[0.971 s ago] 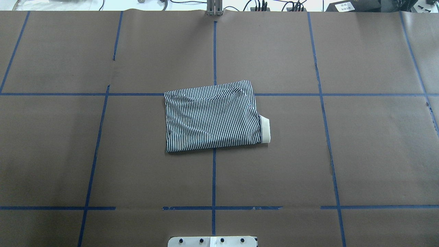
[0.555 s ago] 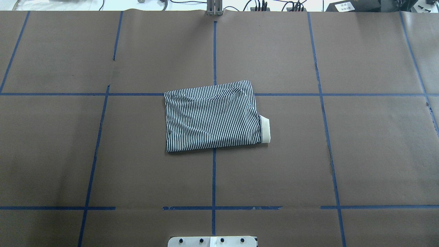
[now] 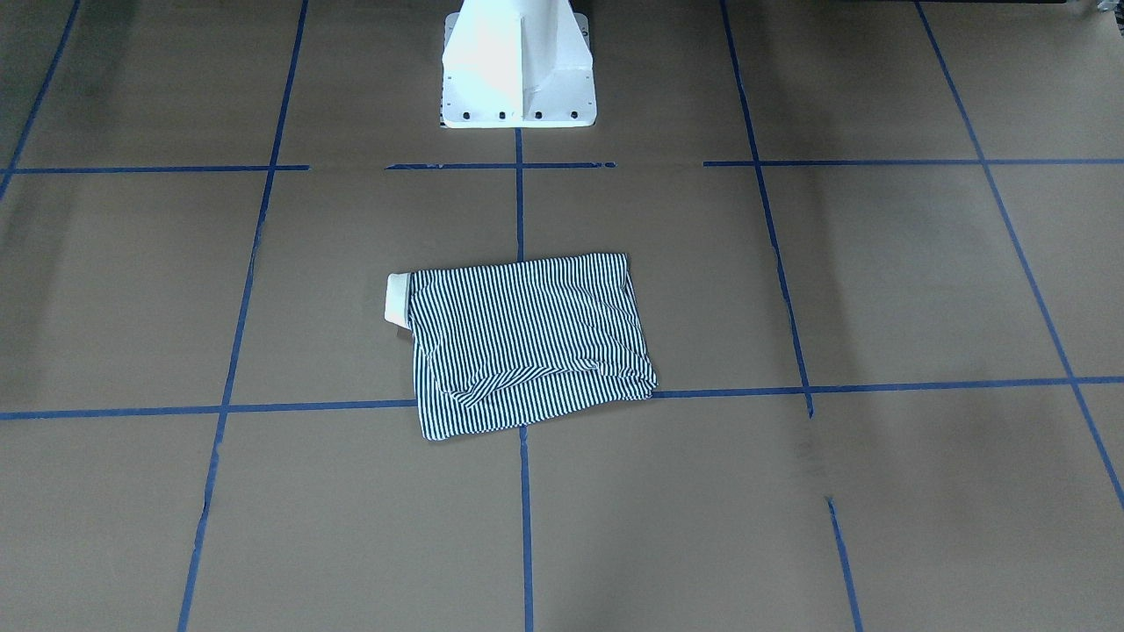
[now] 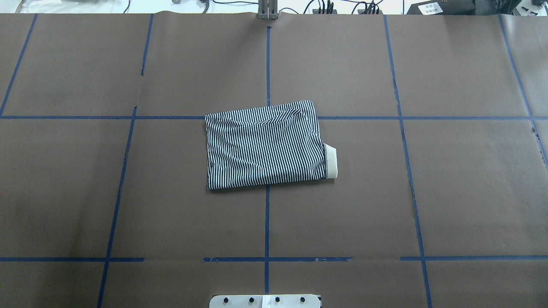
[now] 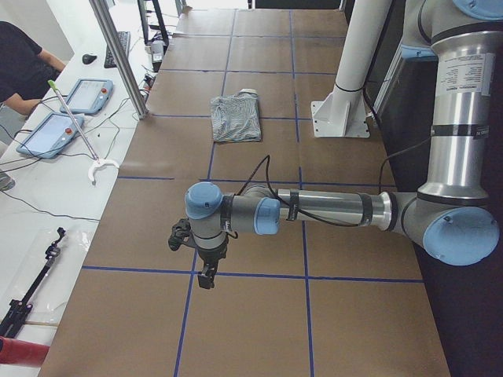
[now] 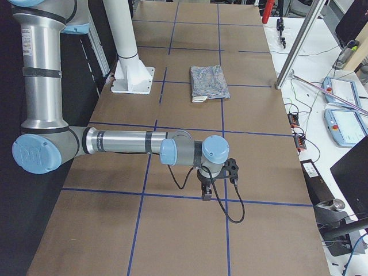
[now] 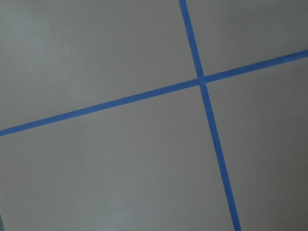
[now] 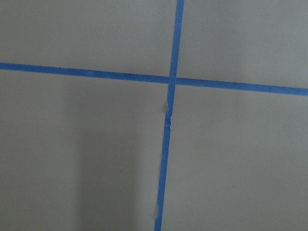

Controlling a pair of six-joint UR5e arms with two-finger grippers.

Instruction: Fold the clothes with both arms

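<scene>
- Where two blue tape lines (image 4: 267, 222) cross at the centre of the overhead view, striped polo shirt (image 4: 265, 145): folded to a rough rectangle, lying flat on the brown tabletop (image 4: 428, 192).
- Cream collar (image 4: 332, 160): protrudes from the fold's right edge in the overhead view, and from its left edge in the front-facing view.
- Left arm (image 5: 330, 208): stretched low across the lower middle of the exterior left view, well apart from the shirt. Left hand (image 5: 206, 275): points down over the tabletop, nothing visible in it; how far open cannot be told.
- Right arm (image 6: 126, 141): stretched low across the lower middle of the exterior right view. Right hand (image 6: 207, 192): points down, nothing visible in it; opening cannot be told.
- White pedestal base (image 3: 518, 70): top centre of the front-facing view.
</scene>
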